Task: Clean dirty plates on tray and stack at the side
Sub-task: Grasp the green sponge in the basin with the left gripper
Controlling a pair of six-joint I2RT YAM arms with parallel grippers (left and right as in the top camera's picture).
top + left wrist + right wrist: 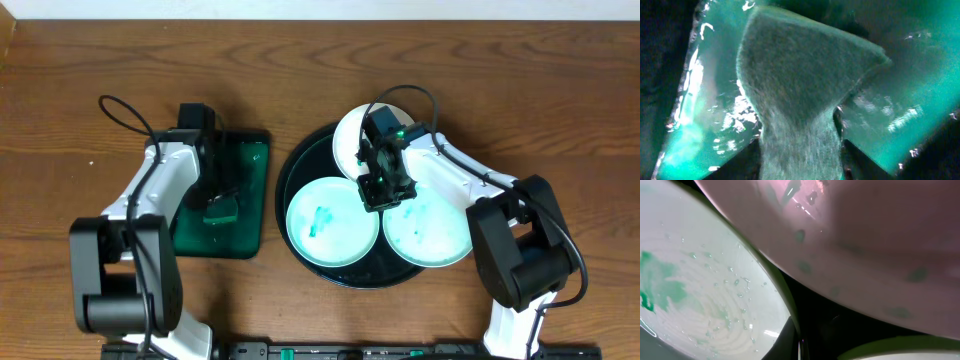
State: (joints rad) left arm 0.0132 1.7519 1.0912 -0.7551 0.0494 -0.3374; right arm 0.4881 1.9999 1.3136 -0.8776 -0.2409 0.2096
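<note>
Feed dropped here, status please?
Left gripper half open around cloth, at green tray. Right gripper at edge of front-left plate, grip unclear. Three plates on black tray, front two smeared. No obstruction seen.

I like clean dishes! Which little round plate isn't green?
The small round white plate at the round black tray's back; the front-left plate and front-right plate look teal.

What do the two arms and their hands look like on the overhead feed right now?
The left arm and right arm match: rounded white links between bulky black joint housings. The left hand and right hand are black, and a small green light glows near the right one. A thin black cable loops off each arm. No markings are legible.
</note>
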